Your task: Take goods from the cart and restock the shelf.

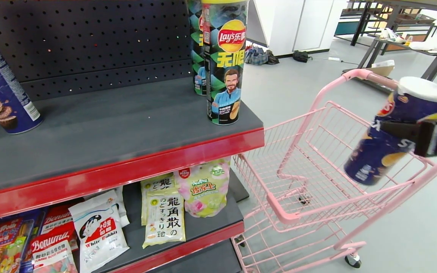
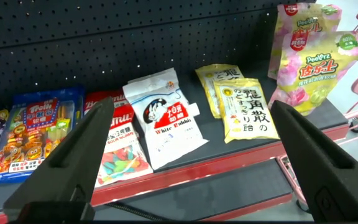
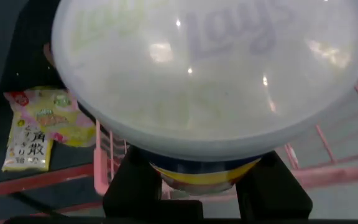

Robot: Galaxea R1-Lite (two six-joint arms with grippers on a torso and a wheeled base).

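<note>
**Right claw has the can, cart below, shelf to its left**

Your right claw (image 1: pixel 404 132) is closed across the mid-body of the blue chip can (image 1: pixel 370 159), one finger on each side. The can's long axis is tilted, with the lid up and away from the shelf and the base down over the pink cart (image 1: pixel 317 113) beneath the claw. The upper shelf (image 1: pixel 127 125) lies to the claw's left, with bare deck between the green can (image 1: pixel 224 64) and the far blue can (image 1: pixel 2 98). Judgement: stand the can upright before setting it down. Your left claw (image 2: pixel 191 112) is spread wide and empty, facing the lower-shelf snack bags (image 2: pixel 166 118).
</note>
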